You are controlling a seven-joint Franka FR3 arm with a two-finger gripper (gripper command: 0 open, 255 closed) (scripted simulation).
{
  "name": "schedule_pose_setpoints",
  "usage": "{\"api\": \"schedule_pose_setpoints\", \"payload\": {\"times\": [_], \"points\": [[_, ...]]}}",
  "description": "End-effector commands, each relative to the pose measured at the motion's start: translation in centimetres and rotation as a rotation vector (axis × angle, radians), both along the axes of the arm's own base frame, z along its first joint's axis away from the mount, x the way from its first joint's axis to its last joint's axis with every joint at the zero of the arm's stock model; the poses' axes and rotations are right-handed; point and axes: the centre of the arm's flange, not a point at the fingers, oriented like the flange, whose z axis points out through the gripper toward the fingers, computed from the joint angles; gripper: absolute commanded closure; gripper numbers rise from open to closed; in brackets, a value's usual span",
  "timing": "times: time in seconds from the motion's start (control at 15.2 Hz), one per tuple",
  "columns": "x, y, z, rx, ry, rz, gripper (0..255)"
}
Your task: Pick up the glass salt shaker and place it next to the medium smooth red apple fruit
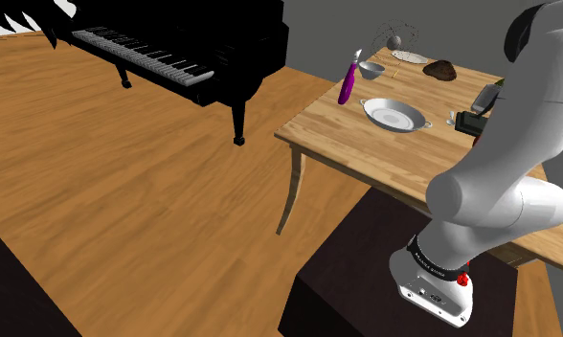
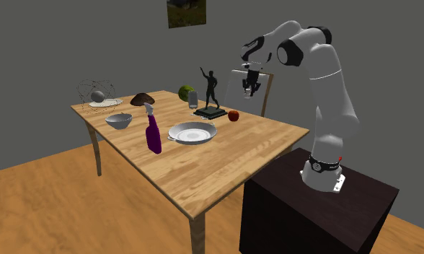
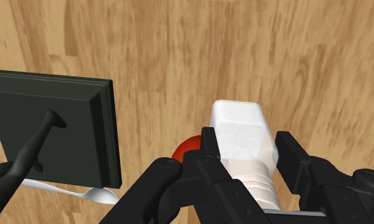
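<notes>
One all-black two-finger gripper (image 3: pixel 246 145) is closed partway around a pale, translucent white salt shaker with a squarish top (image 3: pixel 238 124), and both fingers press against its sides so that it is held in the air. In the second exterior view the gripper hangs above the far side of the light wooden table (image 2: pixel 203 169), with the small smooth red apple (image 2: pixel 233 115) on the tabletop at about seven o'clock from it. A dark figurine on a dark square base (image 2: pixel 211 97) stands just beside the apple at its nine o'clock.
</notes>
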Motion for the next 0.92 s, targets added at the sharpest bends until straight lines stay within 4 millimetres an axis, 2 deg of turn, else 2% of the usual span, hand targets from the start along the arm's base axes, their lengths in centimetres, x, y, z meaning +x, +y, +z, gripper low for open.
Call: {"api": "schedule_pose_setpoints", "payload": {"times": [0.0,0.86], "points": [[0.1,0.0,-1.1,0.000,0.000,0.000,255],[0.1,0.0,-8.0,0.000,0.000,0.000,255]]}}
